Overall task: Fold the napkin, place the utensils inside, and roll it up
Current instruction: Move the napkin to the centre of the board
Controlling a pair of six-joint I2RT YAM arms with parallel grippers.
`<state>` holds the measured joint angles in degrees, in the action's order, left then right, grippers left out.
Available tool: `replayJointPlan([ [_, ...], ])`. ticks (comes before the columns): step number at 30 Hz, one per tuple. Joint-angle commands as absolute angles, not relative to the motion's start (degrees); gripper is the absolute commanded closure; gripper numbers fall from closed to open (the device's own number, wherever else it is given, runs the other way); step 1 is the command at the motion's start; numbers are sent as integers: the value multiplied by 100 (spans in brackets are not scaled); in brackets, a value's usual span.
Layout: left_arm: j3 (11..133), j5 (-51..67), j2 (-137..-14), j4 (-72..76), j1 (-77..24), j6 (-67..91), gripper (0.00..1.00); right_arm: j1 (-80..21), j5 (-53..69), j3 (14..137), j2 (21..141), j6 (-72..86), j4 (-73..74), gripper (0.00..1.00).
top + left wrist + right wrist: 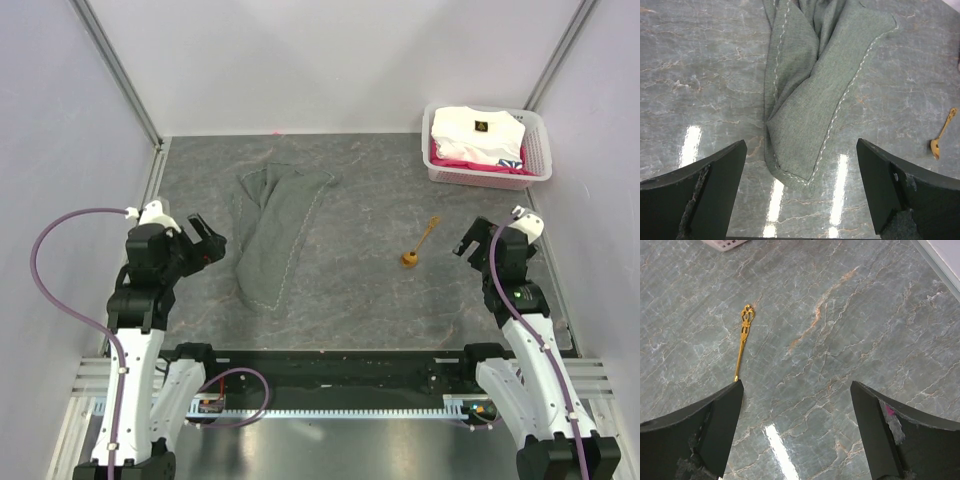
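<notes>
The grey-green napkin lies crumpled in a long narrow strip on the tabletop, left of centre; its near corner shows in the left wrist view. The gold spoon lies right of centre, bowl toward me; it also shows in the left wrist view, and its handle shows in the right wrist view, with the bowl hidden behind a finger. My left gripper is open and empty, above the table just left of the napkin's near end. My right gripper is open and empty, right of the spoon.
A white basket with a pink lining holds a white folded garment with a small dark logo at the back right. Pale walls enclose the grey marbled tabletop on three sides.
</notes>
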<state>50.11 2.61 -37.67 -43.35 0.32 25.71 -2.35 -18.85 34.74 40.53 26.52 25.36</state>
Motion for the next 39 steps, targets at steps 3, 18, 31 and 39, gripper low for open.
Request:
replayJointPlan([
  [3,5300,192,-3841,-4430,62,2497,0,-211,-1898,3718,3973,2628,2566,2],
  [18,4624,1986,-4253,-3446,-158,2970,29,-220,-1196,3709,4236,2627,2382,7],
  [31,5044,-342,-7037,-3138,-3321,3419,35,-1458,-1353,3463,4588,3331,2153,12],
  [39,5431,-904,-8234,-2900,-3639,3243,40,-1758,-1468,3401,4614,3454,2153,12],
])
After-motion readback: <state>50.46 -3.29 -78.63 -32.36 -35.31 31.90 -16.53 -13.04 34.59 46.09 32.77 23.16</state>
